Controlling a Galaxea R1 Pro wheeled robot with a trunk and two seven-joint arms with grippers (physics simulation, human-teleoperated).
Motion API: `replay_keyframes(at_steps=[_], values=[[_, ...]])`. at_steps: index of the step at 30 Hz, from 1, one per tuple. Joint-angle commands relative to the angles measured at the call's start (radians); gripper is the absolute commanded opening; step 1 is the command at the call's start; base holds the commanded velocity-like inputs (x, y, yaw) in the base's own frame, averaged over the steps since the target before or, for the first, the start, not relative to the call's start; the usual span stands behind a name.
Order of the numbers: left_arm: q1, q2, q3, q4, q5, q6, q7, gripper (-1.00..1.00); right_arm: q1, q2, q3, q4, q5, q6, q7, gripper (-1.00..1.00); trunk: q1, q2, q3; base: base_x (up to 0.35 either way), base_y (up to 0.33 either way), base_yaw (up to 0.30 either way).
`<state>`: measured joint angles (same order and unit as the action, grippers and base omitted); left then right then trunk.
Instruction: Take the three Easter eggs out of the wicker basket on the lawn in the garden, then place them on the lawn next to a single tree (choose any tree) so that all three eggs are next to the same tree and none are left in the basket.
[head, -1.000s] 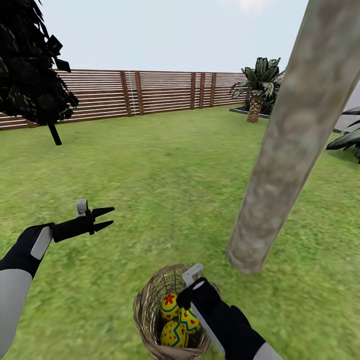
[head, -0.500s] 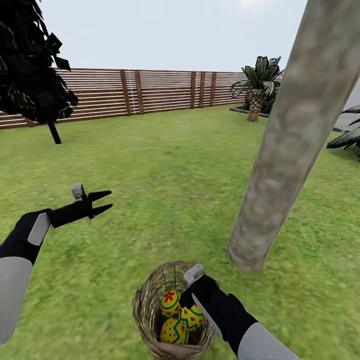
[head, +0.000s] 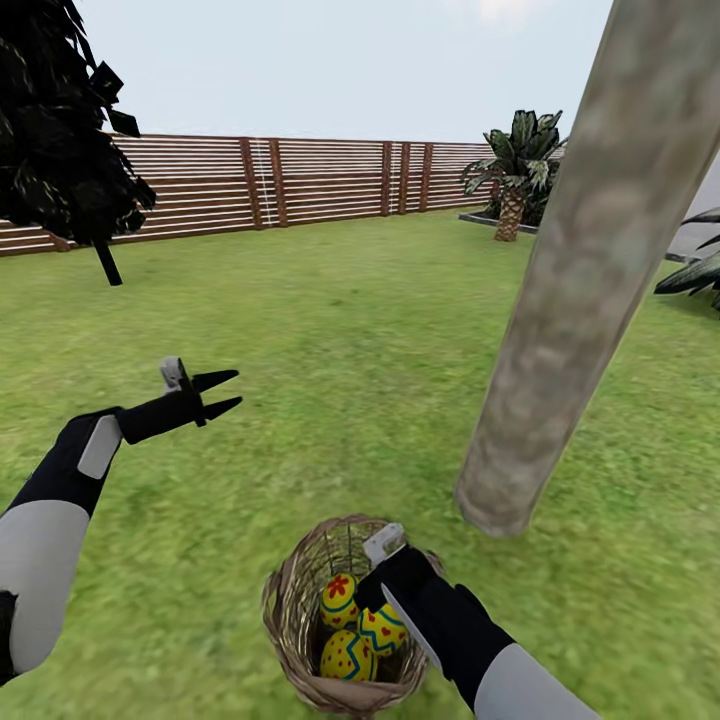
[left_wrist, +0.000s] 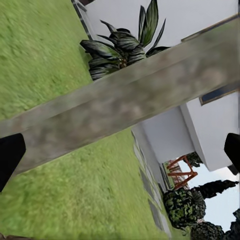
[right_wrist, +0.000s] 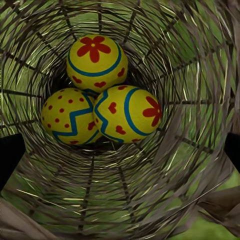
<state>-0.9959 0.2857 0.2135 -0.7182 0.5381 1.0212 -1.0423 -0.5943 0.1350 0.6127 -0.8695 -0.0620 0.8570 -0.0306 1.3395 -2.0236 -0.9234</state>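
The wicker basket (head: 300, 625) stands on the lawn (head: 330, 330) close in front of me, just left of the tree's (head: 575, 300) base. Three Easter eggs, yellow with red and blue patterns, lie together in its bottom: one (right_wrist: 96, 62), a second (right_wrist: 127, 114) and a third (right_wrist: 67, 117). My right gripper (right_wrist: 122, 150) hangs open over the basket's mouth, its fingers wide apart and touching no egg. In the head view the right wrist (head: 405, 585) covers the basket's right rim. My left gripper (head: 225, 393) is open and empty, held above the grass to the left.
A brown slat fence (head: 300, 185) bounds the garden at the back. A dark narrow tree (head: 60, 140) stands far left, and a palm-like plant (head: 520, 170) far right. The left wrist view looks past the pale trunk (left_wrist: 125, 110) to a white house (left_wrist: 200, 125).
My left arm has risen and swung a little to the right, still open. The right gripper stays over the basket, and the eggs have not moved.
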Motion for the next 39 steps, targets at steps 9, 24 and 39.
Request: replay_keyframes(at_steps=[9, 24, 39], values=[[-0.001, -0.008, 0.000, 0.000, -0.003, 0.004, -0.002, 1.00, -0.003, 0.024, 0.004, -0.021, -0.006, 0.010, -0.005, 1.00, 0.034, -0.064, -0.029, 0.000, 0.000, 0.000], [-0.001, -0.011, 0.000, 0.000, -0.004, 0.002, -0.002, 1.00, -0.054, 0.029, -0.003, 0.005, -0.013, 0.010, -0.008, 1.00, 0.092, -0.169, -0.076, 0.000, 0.000, 0.000], [-0.001, -0.015, 0.000, 0.000, -0.004, 0.002, -0.001, 1.00, -0.055, 0.029, -0.004, -0.007, -0.009, 0.005, -0.007, 1.00, 0.149, -0.274, -0.123, 0.000, 0.000, 0.000]])
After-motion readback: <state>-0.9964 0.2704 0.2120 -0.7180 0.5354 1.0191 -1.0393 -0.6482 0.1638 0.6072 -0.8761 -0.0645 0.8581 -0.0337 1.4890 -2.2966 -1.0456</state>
